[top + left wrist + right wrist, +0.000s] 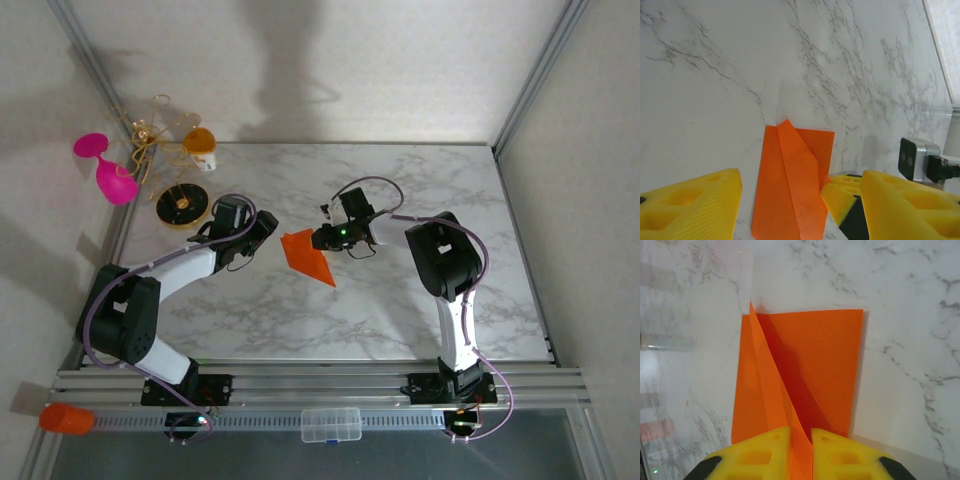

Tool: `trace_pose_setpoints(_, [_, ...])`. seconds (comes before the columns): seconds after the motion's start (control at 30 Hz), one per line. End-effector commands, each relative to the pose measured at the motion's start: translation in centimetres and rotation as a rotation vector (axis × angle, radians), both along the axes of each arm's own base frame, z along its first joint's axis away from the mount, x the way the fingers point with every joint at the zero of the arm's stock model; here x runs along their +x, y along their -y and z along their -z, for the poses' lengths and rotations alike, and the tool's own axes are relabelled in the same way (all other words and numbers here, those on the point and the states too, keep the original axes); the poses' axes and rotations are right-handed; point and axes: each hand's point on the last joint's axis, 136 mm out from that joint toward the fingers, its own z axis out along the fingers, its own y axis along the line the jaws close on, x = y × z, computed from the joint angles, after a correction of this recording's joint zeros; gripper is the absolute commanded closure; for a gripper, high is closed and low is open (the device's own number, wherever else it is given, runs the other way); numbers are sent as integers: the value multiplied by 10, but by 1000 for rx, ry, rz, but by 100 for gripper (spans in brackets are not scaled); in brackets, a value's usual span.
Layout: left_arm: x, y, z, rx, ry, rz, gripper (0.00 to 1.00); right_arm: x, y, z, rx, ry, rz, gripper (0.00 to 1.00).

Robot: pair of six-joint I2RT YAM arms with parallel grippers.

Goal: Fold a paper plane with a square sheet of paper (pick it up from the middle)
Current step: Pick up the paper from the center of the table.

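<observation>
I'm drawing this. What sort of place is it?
Probably a robot lab bench, not a kitchen: left arm and right arm bolted to a metal rail, white walls round the marble-look table.

Your sheet of paper [308, 256] is bright orange and unmarked, with a deeper, redder orange where its folds shade it. The desk [400, 310] beneath shows a white marble pattern with thin grey veins. Your right pincer [801, 447] has yellow fingers [765, 457] with black corners; the left pincer [800, 210] is the same yellow. Your arms [455, 320] are white and black, their cables [385, 183] purple. The goblet [105, 170] is hot pink, the cylinder [66, 418] orange.
</observation>
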Motion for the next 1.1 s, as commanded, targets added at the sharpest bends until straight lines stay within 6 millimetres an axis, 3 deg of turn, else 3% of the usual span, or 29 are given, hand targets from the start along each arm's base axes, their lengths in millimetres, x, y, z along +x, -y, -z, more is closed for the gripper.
trace_pose_setpoints(0.0, [-2, 1, 3, -24, -11, 2, 36, -9, -2, 9, 1, -24, -37, 83])
trace_pose_setpoints(0.1, [-2, 2, -1, -32, -3, 6, 36, -8, -4, 2, 14, -6, -39, 89])
trace_pose_setpoints(0.23, [-3, 3, -13, -50, 28, 15, 35, -3, -5, -26, 67, 57, -28, 96])
trace_pose_setpoints(0.5, [-4, 22, -69, -131, 185, 109, 26, 3, 3, -96, 263, 153, 53, 100])
trace_pose_setpoints(0.77, [-17, 68, -111, -264, 355, 288, 11, 7, 18, -157, 473, 159, 142, 100])
trace_pose_setpoints(0.9, [-27, 92, -130, -320, 440, 375, 11, 4, 22, -178, 570, 118, 157, 100])
trace_pose_setpoints(1.07, [-32, 110, -135, -356, 473, 431, 15, -1, 23, -192, 639, 64, 155, 100])
